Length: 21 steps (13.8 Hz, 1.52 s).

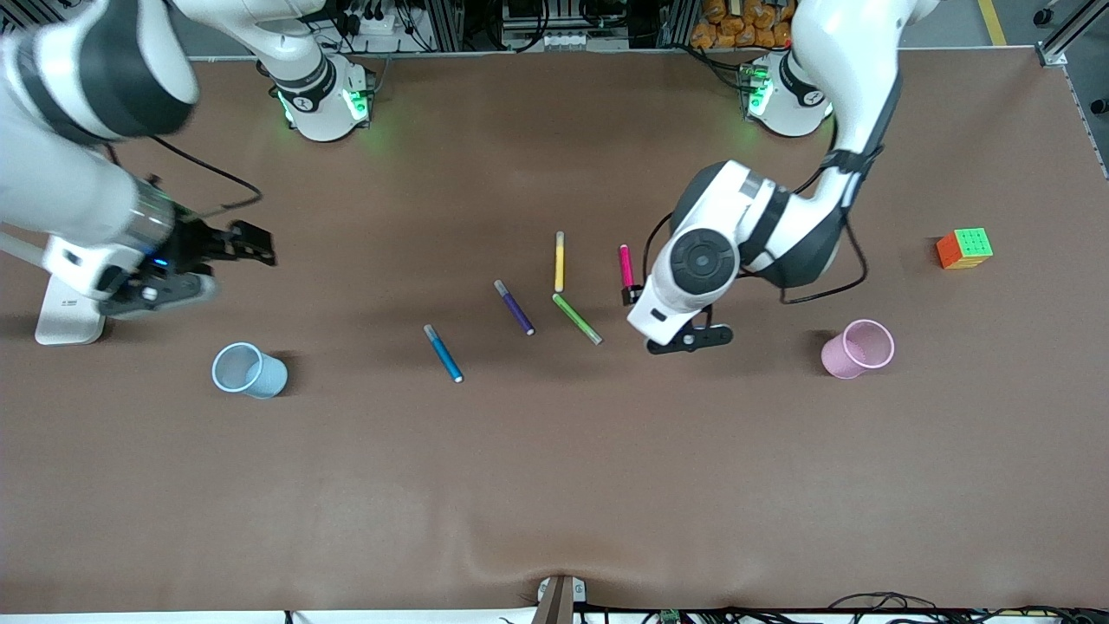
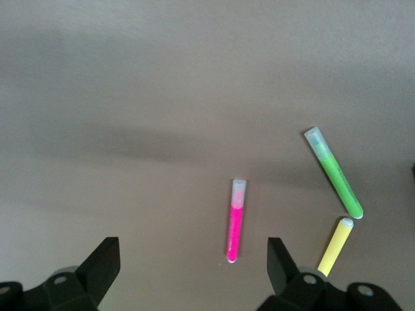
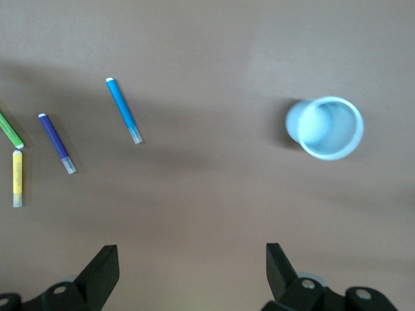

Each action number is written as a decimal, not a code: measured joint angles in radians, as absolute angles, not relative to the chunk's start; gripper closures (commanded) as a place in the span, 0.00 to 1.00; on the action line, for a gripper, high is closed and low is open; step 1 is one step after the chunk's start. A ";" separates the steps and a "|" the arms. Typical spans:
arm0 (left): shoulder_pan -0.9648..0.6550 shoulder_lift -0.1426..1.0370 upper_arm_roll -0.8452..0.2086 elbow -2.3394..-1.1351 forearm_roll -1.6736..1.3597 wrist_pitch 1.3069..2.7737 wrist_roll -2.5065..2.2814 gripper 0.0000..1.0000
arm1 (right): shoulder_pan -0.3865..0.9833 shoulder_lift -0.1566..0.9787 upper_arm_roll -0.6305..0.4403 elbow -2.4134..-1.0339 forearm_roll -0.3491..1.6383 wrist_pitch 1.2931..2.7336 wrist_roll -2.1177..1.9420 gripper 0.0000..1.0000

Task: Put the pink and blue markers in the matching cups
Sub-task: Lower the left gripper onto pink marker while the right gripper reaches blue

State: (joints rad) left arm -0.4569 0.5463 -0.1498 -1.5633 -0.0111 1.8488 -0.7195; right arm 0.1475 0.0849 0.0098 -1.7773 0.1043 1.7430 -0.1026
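Hovering over the pink marker (image 2: 235, 227), the left pincer (image 2: 188, 272) gapes wide; right pincer (image 3: 188, 272) likewise, empty.

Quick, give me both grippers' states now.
Left gripper: open, empty, over the pink marker.
Right gripper: open, empty, near the blue cup.

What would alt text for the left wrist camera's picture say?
The left gripper hangs open above a brown table, a pink marker lying between its black fingers. A green marker and a yellow marker lie close beside it.
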 measured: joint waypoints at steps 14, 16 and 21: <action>-0.544 0.713 -0.148 -1.676 -0.011 2.139 -0.948 0.21 | 0.349 0.306 0.011 -1.966 0.035 2.258 -0.132 0.00; -0.544 0.712 -0.145 -1.695 -0.011 2.157 -0.962 0.31 | 0.387 0.354 0.011 -1.972 0.035 2.330 -0.067 0.00; -0.545 0.701 -0.146 -1.703 -0.011 2.166 -0.967 0.92 | 0.460 0.464 0.010 -1.974 0.035 2.439 -0.006 0.00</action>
